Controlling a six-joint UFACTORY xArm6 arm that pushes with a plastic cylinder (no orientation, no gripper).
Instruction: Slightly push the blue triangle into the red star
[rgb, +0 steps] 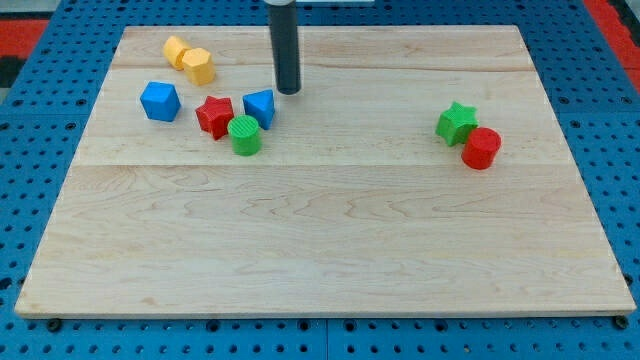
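Blue triangle (260, 107) sits in the far-left part of the counter (330, 260), toward the top-left corner but well in from both edges. Red star (214, 116) lies just to its left, toward the counter's left edge and very slightly nearer the bottom edge; a narrow gap appears to remain between them, though contact cannot be ruled out. Green cylinder (245, 136) is tucked under the pair, apparently touching the star.

My tip (288, 92) is down at the counter, just beside the triangle, on its right and slightly toward the top edge. No fingers on this rig, only a rod, so nothing to report as apart or together.

Key relation: tip, triangle and star lie almost on one line. The triangle lies left of the tip and slightly toward the bottom edge; the star continues along that heading.

Judgement: a short stroke leftward, angled slightly toward the bottom edge, should close the gap. Risk: overshoot carries the star on toward the blue cube (160, 101), or the triangle skews onto the green cylinder.
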